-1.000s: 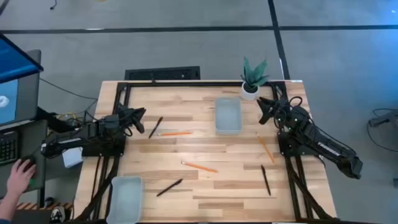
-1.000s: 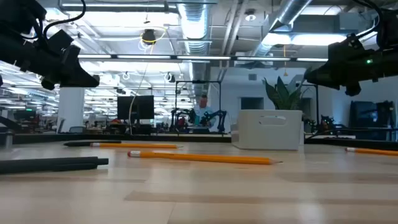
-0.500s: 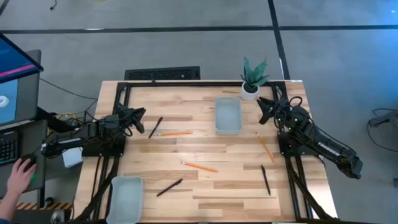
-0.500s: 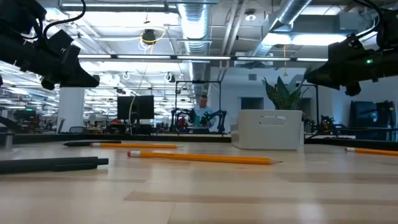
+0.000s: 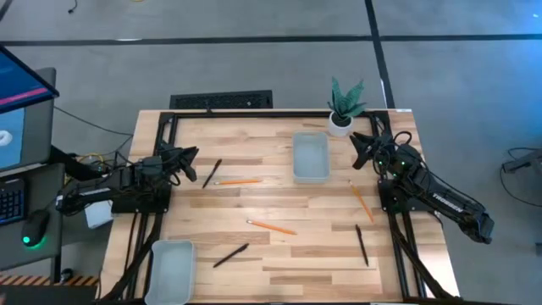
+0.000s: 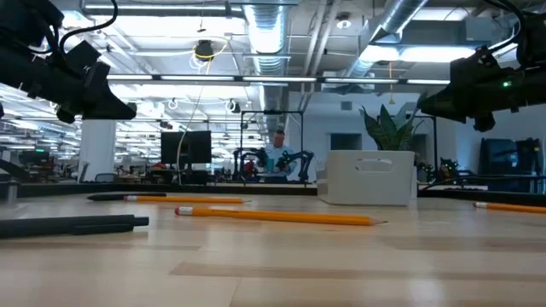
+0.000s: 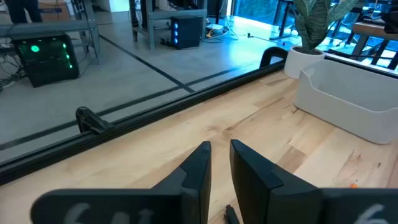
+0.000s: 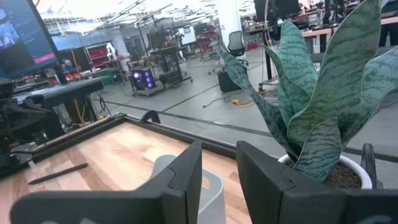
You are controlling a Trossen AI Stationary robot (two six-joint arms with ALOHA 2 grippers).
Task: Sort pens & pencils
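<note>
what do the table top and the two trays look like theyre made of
Table top: looks like pale wood with a smooth finish; plank seams and grain show from above. Tray near the plant and tray at the front left corner: probably plastic, pale grey-white and matte, with rounded moulded rims and thin walls. Neither can be confirmed by look alone.

Bright, even ceiling light throughout; shadows on the surface (image 5: 279, 254) are faint. From table height the nearest wood blurs, and ceiling lamps glare.
</note>
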